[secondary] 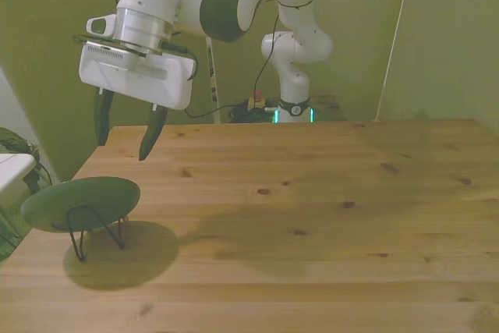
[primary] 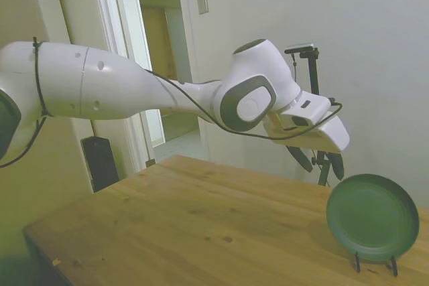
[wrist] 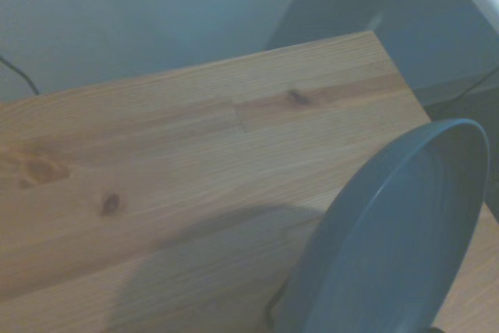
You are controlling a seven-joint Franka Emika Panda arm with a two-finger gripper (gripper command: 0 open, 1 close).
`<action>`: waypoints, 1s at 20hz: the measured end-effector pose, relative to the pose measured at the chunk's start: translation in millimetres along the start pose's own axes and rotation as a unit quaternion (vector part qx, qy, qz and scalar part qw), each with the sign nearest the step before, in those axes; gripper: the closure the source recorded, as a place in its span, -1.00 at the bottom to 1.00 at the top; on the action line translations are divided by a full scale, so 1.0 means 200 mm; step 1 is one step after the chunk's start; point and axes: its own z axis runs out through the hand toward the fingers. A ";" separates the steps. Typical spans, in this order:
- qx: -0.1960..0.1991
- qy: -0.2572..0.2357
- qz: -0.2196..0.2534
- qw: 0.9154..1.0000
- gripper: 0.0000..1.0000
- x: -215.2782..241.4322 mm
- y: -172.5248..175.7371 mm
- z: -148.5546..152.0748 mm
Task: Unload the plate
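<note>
Approach was the step in hand: the hand (secondary: 125, 130) hung open above the plate (secondary: 82, 203), which leaned on its wire stand (secondary: 97, 235) near the surface's (secondary: 312, 216) edge. Next, descending to straddle the rim seemed necessary.

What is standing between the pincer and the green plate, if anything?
Nothing visible does. The pincer hangs open in the air above the plate, with only empty space between them. The plate leans nearly upright in a thin wire stand near the table corner, and no other object is near it.
</note>
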 end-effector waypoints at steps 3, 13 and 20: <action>0.008 0.005 0.007 1.000 -1.00 0.01 0.01 0.05; 0.048 -0.020 0.000 0.999 -1.00 -0.06 0.03 0.25; 0.064 -0.030 -0.008 0.997 1.00 -0.04 0.08 0.27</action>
